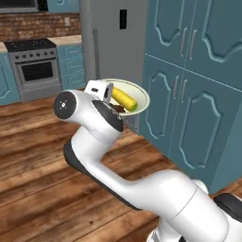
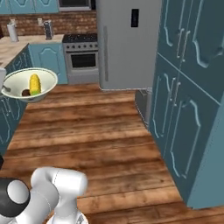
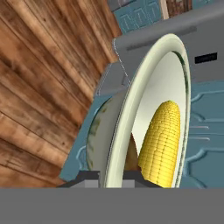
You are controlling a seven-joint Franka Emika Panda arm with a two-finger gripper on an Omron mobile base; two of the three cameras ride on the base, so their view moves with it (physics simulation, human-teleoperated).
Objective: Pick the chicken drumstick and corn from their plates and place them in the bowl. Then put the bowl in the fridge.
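While carried above the wooden floor (image 2: pixel 87 131), the bowl (image 3: pixel 151 78) is pinched at its rim by my closed end effector (image 3: pixel 111 177); rigid, slippery, top-heavy, with corn (image 3: pixel 162 140) and drumstick (image 2: pixel 26 92) loose inside.

White arm (image 1: pixel 142 184) bent forward, wrist raised — fingers (image 3: pixel 89 177) pinched shut, holding.

The bowl (image 3: pixel 151 87) looks like smooth, faintly glossy glazed ceramic. The corn (image 3: pixel 162 142) is bumpy and matt. The floor (image 2: pixel 92 131) is grained wood planks, the fridge (image 2: pixel 127 48) brushed grey steel, perhaps satin.
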